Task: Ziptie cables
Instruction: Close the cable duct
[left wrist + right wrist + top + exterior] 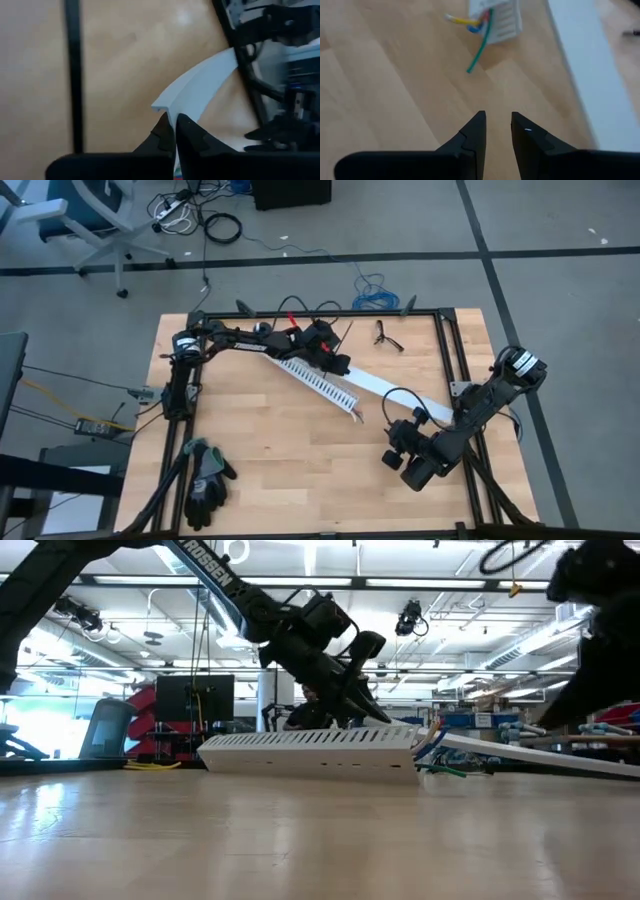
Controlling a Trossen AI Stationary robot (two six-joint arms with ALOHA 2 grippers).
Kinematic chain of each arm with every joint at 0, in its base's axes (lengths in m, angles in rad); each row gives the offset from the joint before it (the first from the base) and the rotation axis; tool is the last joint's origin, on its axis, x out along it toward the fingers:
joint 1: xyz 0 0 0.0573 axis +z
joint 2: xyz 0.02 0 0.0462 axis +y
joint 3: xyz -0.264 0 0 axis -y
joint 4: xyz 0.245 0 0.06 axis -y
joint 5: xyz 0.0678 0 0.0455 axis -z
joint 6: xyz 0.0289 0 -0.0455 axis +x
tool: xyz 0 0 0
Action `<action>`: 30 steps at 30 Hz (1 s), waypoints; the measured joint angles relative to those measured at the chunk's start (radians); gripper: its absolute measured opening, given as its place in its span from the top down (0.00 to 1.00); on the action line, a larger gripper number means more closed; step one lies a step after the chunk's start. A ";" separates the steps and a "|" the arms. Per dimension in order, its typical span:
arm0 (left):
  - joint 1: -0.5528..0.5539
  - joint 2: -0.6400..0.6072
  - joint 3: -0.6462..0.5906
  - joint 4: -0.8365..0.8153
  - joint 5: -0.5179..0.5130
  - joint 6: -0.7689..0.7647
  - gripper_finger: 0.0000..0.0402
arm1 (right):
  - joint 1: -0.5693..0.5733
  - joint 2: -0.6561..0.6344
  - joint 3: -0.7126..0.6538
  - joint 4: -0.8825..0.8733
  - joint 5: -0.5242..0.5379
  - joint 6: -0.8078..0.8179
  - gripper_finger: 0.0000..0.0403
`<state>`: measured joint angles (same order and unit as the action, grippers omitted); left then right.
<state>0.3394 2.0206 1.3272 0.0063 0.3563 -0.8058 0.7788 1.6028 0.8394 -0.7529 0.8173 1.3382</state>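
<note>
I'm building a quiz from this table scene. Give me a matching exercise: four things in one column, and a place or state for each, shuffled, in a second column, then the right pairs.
Things:
1. left gripper
2. right gripper
3. pair of dark work gloves
4. loose coloured cables

Places or states:
A. lying at the table's near left corner
B. sticking out of the end of the slotted white plastic duct
C. shut on the smooth white plastic strip
D. fingers apart, holding nothing, above bare wood

Pairs: 1-C, 2-D, 3-A, 4-B
</note>
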 joint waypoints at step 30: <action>0.042 0.039 0.075 -0.165 -0.158 0.158 0.68 | 0.019 0.000 -0.057 0.130 0.001 0.038 0.81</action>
<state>0.3819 2.0598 1.4017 -0.1588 0.1987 -0.6478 0.7982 1.6030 0.7826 -0.6226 0.8181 1.3762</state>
